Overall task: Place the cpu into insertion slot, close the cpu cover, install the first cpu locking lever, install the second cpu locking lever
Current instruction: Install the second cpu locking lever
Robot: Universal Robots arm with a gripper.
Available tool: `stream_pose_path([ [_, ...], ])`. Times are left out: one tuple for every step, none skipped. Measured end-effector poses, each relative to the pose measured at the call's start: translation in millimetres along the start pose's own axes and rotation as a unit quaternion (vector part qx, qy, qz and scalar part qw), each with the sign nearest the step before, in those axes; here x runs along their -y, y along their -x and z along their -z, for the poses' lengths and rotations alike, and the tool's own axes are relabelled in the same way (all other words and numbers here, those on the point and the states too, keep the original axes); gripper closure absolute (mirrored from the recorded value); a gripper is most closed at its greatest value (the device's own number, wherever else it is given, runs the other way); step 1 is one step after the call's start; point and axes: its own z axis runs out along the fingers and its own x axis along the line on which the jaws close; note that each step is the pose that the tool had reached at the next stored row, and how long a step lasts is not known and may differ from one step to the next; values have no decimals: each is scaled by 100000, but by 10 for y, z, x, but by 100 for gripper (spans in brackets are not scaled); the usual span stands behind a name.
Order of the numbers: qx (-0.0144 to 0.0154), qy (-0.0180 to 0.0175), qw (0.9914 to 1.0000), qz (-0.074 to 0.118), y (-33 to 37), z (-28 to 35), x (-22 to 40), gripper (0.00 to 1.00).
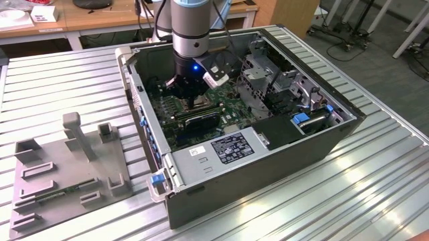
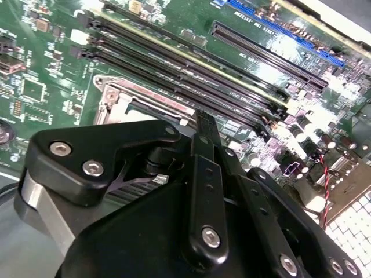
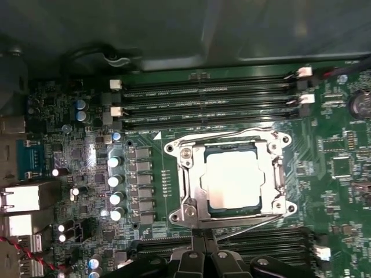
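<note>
Grey arm (image 1: 190, 22) with blue light; black gripper (image 2: 200, 191) linkage with silver screws.

Exterior view high, angled down; both wrist views close over motherboard (image 3: 87, 145).

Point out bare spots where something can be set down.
Bare: the slatted table between the grey fixture and the far desks, and in front of the case. Crowded: inside the case, where the gripper hangs over the cpu.
</note>
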Motion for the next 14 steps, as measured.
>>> stream_pose_path([
  [7,-51,100000,-1,-9,-12,1,89],
  [10,-104,100000,-2,-17,-22,2,89],
  [11,-144,100000,-1,-21,-29,2,89],
  [9,-158,100000,0,-22,-35,3,89],
  [14,-159,100000,3,-23,-40,3,89],
  [13,-162,100000,1,-25,-45,3,89],
  [16,-164,100000,-5,-28,-51,3,89],
  [17,-165,100000,-13,-31,-56,4,89],
  [18,-166,100000,-15,-34,-63,4,89],
  [20,-168,100000,-20,-39,-70,5,89],
  [19,-166,100000,-26,-45,-77,5,89],
  [18,-169,100000,-34,-52,-84,6,89],
  [13,-176,100000,-45,-65,-90,8,89],
  [15,-176,100000,-58,-82,-96,9,89],
])
